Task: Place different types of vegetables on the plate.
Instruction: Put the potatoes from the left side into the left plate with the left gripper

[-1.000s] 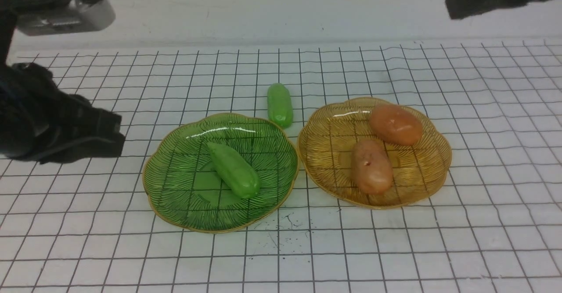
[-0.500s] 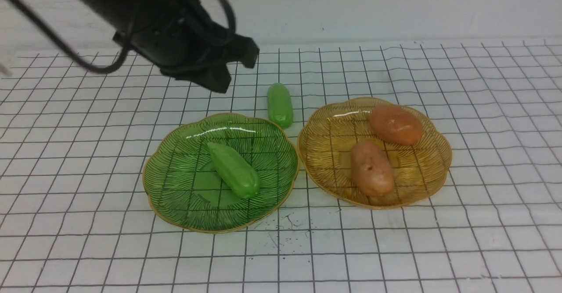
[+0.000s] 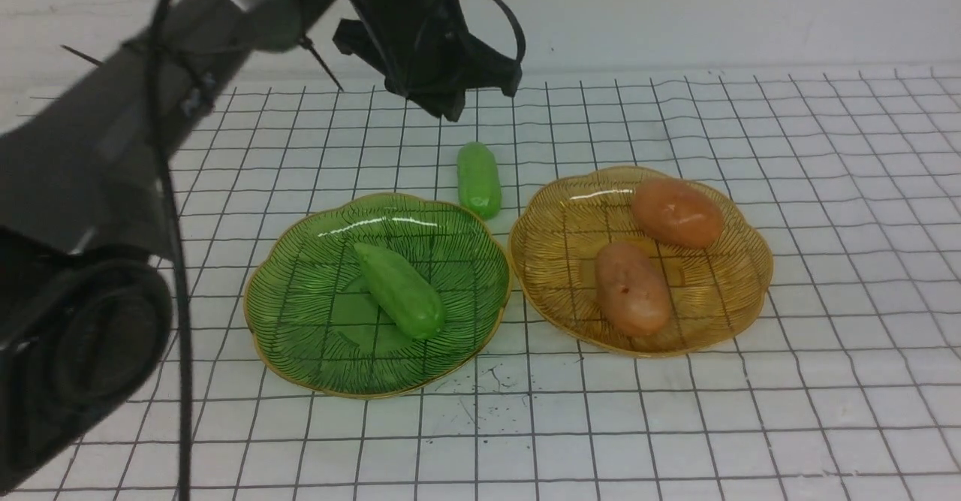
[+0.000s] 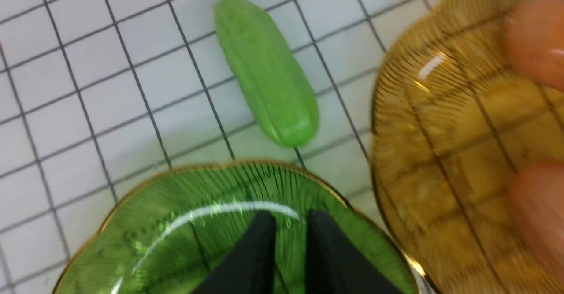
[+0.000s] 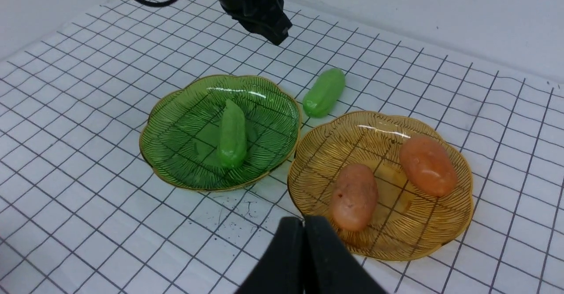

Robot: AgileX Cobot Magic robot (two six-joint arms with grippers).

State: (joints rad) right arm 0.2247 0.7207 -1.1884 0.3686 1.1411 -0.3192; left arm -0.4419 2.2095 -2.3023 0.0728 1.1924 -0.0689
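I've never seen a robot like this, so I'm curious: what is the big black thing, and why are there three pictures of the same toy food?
It is a robot with two arms, each ending in a two-finger gripper. One picture looks forward from between the arms; the other two come from cameras on the wrists. The left gripper hangs above the table, fingers slightly apart, holding nothing. The right gripper shows only in its own camera, shut and empty. On the table sit a green plate with one toy cucumber in it and a yellow plate with two toy potatoes. A second cucumber lies on the table just beyond the plates, in neither.
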